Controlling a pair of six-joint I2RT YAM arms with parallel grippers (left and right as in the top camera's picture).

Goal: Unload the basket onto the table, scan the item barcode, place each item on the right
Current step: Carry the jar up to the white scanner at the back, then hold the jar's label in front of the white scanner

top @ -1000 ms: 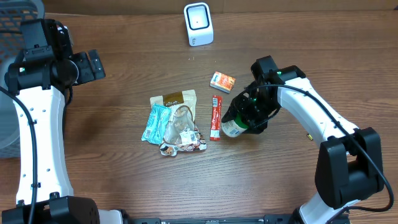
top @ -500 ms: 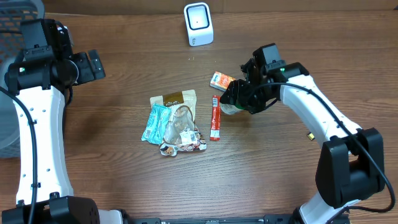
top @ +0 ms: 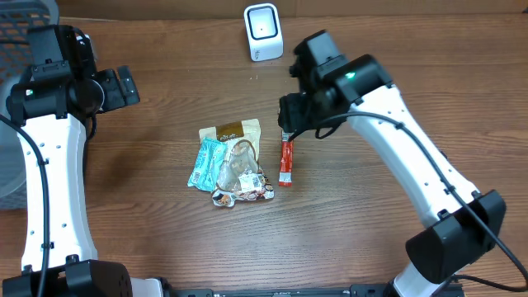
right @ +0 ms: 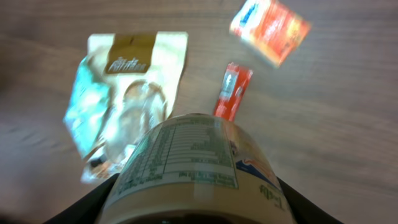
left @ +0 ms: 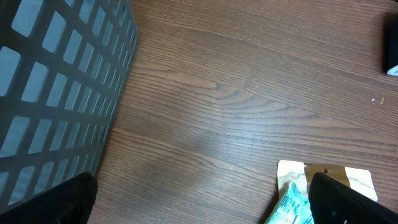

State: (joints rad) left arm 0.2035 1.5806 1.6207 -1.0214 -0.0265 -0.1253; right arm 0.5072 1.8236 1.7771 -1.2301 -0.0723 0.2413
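While the right fingers (right: 301, 211) hold the jar (right: 193, 168) aloft and the left fingers (left: 50, 199) gape empty, its barcode should next face the scanner (top: 263, 31).

At the far edge of the desk (top: 157, 247) stands one white scanner (top: 263, 31); at its far left corner, one grey mesh basket (top: 21, 21). Mid-desk lie two soft packets (top: 231, 161) in one heap: one beige pouch (top: 235, 132), one teal packet (top: 206, 162). Also one red stick sachet (top: 285, 161), one orange box (right: 270, 30) and one labelled bottle (right: 199, 168). Two robot arms: the left arm (top: 49, 181), the right arm (top: 412, 153).
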